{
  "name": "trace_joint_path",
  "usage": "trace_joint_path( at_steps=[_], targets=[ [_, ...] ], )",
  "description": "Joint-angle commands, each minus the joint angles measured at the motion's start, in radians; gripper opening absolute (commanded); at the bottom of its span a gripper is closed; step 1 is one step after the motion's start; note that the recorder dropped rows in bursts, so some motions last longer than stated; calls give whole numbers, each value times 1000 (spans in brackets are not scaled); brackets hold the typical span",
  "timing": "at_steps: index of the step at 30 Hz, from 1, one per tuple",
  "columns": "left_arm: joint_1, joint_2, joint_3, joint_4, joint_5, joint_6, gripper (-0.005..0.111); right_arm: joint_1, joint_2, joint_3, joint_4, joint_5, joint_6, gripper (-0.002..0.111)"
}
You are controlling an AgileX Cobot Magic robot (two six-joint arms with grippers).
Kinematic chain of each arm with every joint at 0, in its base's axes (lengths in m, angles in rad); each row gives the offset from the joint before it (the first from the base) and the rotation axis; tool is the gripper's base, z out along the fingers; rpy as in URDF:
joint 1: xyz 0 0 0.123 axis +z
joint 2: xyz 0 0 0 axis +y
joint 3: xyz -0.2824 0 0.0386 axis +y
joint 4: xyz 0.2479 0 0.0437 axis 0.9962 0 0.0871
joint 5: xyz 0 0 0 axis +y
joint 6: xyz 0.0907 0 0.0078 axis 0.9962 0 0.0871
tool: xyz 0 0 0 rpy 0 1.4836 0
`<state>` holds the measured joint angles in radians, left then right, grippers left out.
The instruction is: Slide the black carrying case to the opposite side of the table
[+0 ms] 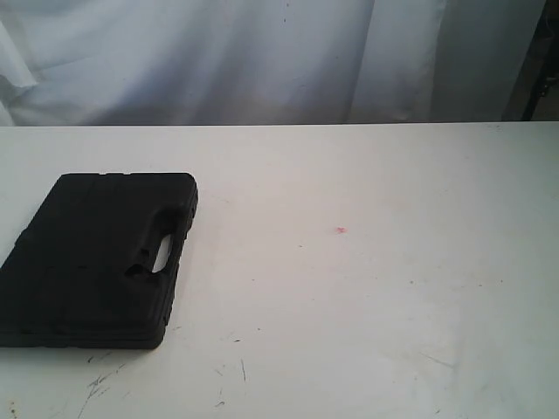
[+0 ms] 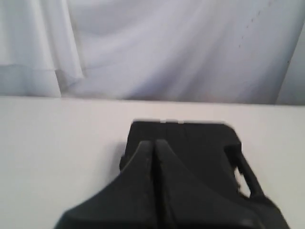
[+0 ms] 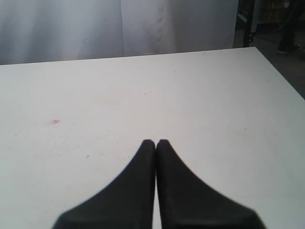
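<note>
The black case (image 1: pixel 92 257) lies flat on the left part of the white table (image 1: pixel 367 288), its slot handle (image 1: pixel 163 255) along the edge facing the table's middle. Neither arm shows in the exterior view. In the left wrist view the case (image 2: pixel 195 148) lies just beyond my left gripper (image 2: pixel 153 143), whose fingers are pressed together and overlap the case's near part; whether they touch it I cannot tell. My right gripper (image 3: pixel 156 142) hangs shut over bare table (image 3: pixel 200 95), with nothing between its fingers.
A small red spot (image 1: pixel 341 230) marks the middle of the table, also visible as the red spot (image 3: pixel 55 121) in the right wrist view. Dark scuff marks (image 1: pixel 100 382) lie near the front edge. White curtains (image 1: pixel 262 52) hang behind the table's far edge.
</note>
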<state>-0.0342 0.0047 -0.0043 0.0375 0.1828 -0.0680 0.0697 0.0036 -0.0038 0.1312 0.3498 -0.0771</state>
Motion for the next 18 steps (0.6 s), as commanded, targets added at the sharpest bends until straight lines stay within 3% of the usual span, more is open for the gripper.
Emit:
trace_joint_path(
  at_steps=[1,5,13,15,18],
  targets=[
    [-6,-5,4,12,-259,-2,0,1,-4,4,-10,-3,1,0],
    [-6,-5,4,12,-399,-2,0,1,-4,4,-10,-3,1,0],
    [-6,-5,4,29,-543,-21,0,1,-4,4,-10,-3,1,0],
    [-6,-5,-9,25,-520,-74,0,1,-4,4,-10,-3,1,0],
    [-6,-4,-117,21,-332,-92,0,1,-4,4,-10,-3,1,0]
  ],
)
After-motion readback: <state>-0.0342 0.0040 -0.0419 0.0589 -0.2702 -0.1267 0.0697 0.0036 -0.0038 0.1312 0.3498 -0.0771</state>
